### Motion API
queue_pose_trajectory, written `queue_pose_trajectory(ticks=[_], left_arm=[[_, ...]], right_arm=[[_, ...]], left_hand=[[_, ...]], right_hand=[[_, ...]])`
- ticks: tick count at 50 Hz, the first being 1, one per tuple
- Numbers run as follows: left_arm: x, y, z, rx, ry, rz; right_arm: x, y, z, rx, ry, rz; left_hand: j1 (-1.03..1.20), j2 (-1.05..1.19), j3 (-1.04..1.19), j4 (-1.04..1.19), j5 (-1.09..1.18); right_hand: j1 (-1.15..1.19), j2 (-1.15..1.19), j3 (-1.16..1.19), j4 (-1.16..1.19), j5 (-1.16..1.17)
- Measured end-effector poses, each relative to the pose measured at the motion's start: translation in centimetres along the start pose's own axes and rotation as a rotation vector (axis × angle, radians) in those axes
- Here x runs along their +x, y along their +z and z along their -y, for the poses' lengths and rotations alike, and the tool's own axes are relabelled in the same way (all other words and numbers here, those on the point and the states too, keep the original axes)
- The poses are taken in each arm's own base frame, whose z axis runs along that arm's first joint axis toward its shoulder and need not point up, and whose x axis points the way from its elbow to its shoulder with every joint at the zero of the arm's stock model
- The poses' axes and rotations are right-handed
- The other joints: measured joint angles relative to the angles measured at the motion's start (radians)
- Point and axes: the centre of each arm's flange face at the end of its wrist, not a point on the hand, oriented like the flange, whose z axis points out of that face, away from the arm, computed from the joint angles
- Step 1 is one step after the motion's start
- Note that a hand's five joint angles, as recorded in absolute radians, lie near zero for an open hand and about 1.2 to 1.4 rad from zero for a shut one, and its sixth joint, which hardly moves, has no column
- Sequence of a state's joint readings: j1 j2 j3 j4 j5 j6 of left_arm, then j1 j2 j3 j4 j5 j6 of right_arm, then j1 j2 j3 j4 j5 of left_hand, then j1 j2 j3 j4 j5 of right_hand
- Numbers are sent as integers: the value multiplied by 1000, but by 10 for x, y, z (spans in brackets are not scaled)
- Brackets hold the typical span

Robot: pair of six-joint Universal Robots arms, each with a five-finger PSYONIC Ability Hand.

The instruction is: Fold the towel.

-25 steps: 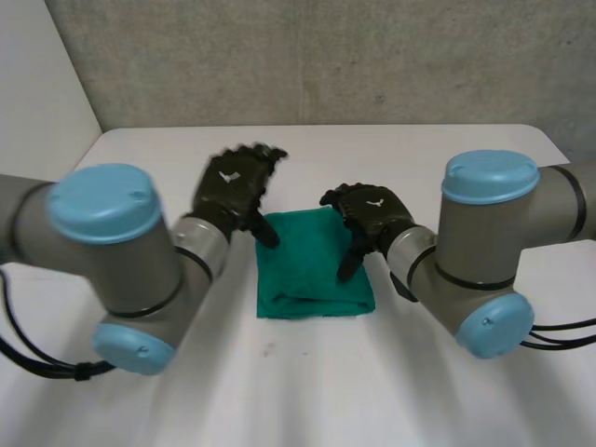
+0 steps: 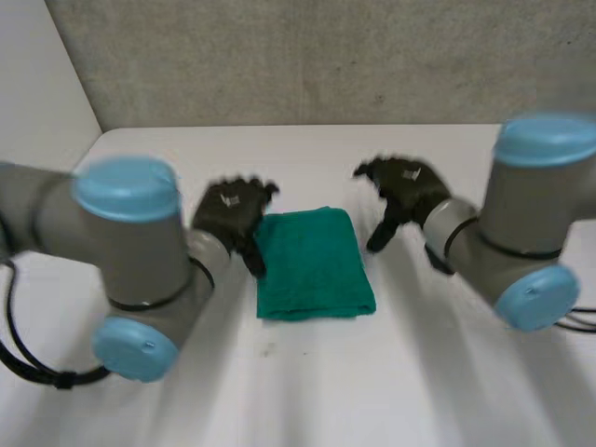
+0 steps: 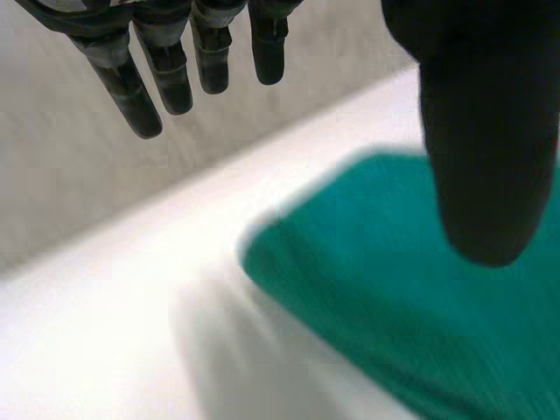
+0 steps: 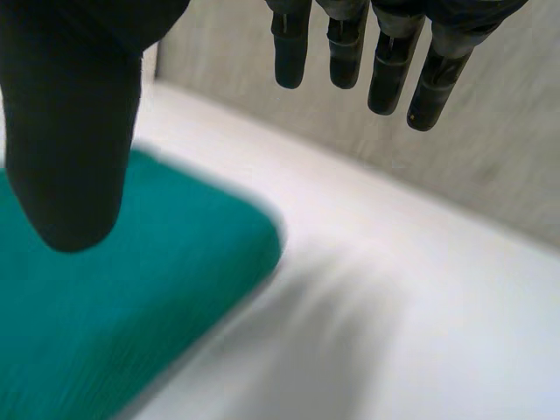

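A green towel [image 2: 312, 264] lies folded into a compact rectangle on the white table [image 2: 307, 382]. My left hand [image 2: 233, 212] hovers just beside the towel's left edge, open, holding nothing. My right hand [image 2: 402, 191] is raised to the right of the towel's far right corner, open too, clear of the cloth. Under my left hand's thumb [image 3: 486, 131] lies the towel [image 3: 411, 289], with its fingers [image 3: 166, 70] straight above bare table. Seen from the right wrist, the towel [image 4: 114, 297] lies below my right thumb [image 4: 74, 122], the fingers [image 4: 385, 52] spread and empty.
A grey wall [image 2: 307, 60] runs along the table's far edge. The table's left corner [image 2: 98, 140] lies beyond my left arm [image 2: 126, 261]. My right arm [image 2: 521, 233] stands to the right of the towel.
My right hand has lifted off the towel and drawn back to the right. My left hand has shifted slightly toward me beside the towel's left edge. The towel now lies uncovered.
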State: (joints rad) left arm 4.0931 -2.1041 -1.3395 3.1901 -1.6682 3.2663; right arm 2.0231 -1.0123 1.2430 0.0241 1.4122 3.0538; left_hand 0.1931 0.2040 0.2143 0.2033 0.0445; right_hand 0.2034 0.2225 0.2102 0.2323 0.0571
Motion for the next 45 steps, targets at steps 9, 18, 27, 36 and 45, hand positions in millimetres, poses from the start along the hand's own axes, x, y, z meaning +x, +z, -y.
queue_pose_trajectory(ticks=[9, 18, 27, 36, 45], left_arm=[[-63, -48, 110, 293, 2, 150], [-108, -82, 147, 342, -26, 218], [-108, -83, 143, 315, -89, 170], [-104, -82, 139, 305, -101, 158], [-102, -83, 137, 324, -97, 154]], right_arm=[[45, -54, 97, 265, -20, -200], [75, -84, 130, 353, -41, -341], [73, -85, 126, 324, -68, -341], [70, -84, 119, 302, -93, -334], [69, -81, 112, 276, -130, -334]], left_hand=[[0, 0, 0, 0, 0], [0, 0, 0, 0, 0], [0, 0, 0, 0, 0], [0, 0, 0, 0, 0], [0, 0, 0, 0, 0]], right_hand=[[0, 0, 0, 0, 0], [0, 0, 0, 0, 0], [0, 0, 0, 0, 0], [0, 0, 0, 0, 0], [0, 0, 0, 0, 0]])
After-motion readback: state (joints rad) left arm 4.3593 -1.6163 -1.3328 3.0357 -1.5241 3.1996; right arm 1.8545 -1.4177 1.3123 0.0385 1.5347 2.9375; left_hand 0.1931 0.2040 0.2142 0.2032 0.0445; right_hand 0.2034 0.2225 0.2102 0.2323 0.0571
